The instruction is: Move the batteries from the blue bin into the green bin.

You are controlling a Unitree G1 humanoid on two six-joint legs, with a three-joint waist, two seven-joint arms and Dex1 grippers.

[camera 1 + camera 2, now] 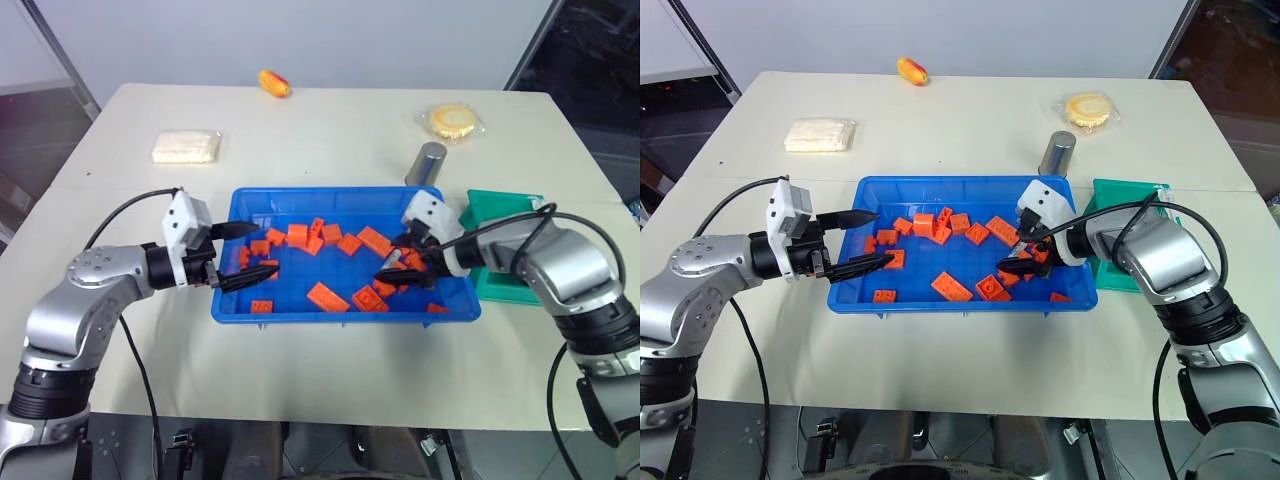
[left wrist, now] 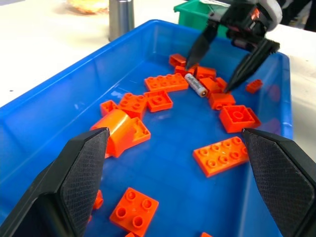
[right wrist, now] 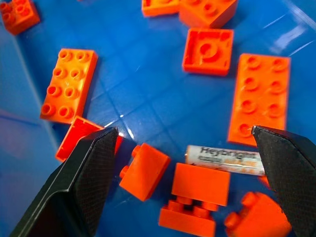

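One battery is seen in the blue bin, at about three o'clock, among orange bricks. The green bin appears empty, though poorly seen. Both right gripper and left gripper are held wide apart, nothing grasped.

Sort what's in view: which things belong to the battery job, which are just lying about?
Job: battery, blue bin, green bin, open right gripper.
Lying about: orange bricks, metal can, white packet.
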